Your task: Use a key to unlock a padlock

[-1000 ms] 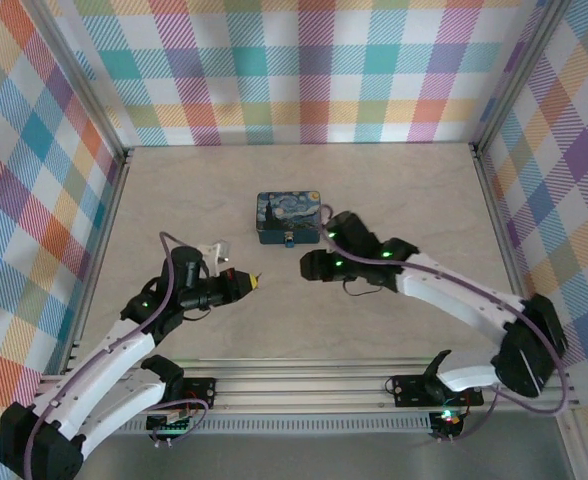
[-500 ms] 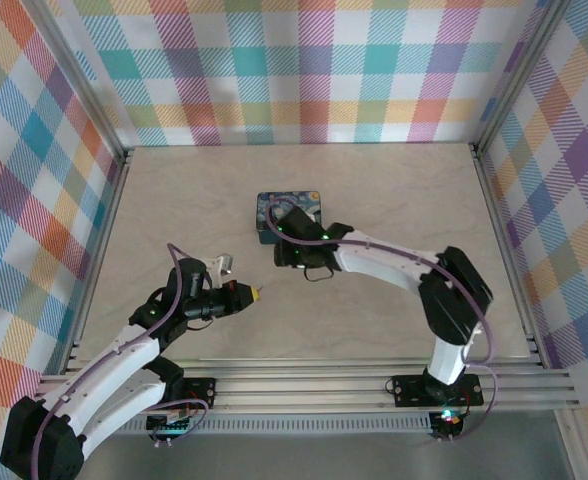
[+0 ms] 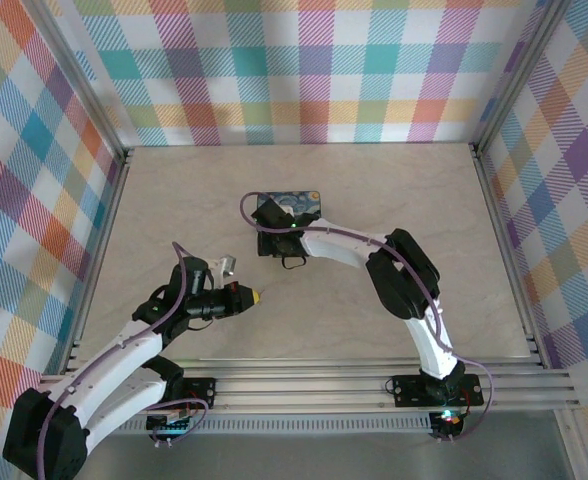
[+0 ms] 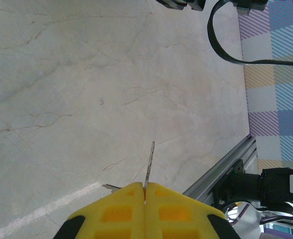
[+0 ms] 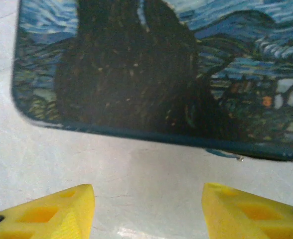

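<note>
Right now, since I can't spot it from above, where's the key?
Left wrist view: the key pokes out between the shut fingers of the left gripper, with the table behind it.

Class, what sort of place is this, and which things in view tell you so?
Probably a robot test cell: left arm and right arm bolted along an aluminium rail, checked walls enclosing the tabletop.

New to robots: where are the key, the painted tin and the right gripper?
key (image 4: 149, 164): left wrist view, thin blade.
painted tin (image 5: 136, 64): right wrist view, dark lid.
right gripper (image 5: 147, 193): right wrist view, between fingertips.
</note>
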